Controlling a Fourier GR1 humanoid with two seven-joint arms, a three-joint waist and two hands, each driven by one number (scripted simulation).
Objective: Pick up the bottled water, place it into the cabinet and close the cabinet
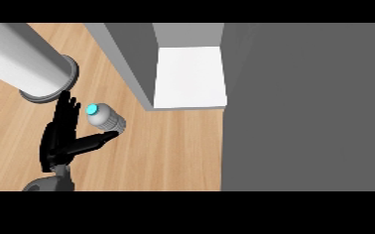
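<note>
Bottled water point(106, 118): small grey-white bottle with a bright cyan cap, seen from above, cap tipped toward the upper left. It sits over the wooden tabletop point(168, 148), just left of the cabinet point(190, 77). Cabinet: grey walls, white inner floor, standing open, its grey door point(296, 109) swung out and filling the right side.

Left hand point(60, 138) — fingers straight, thumb out
</note>
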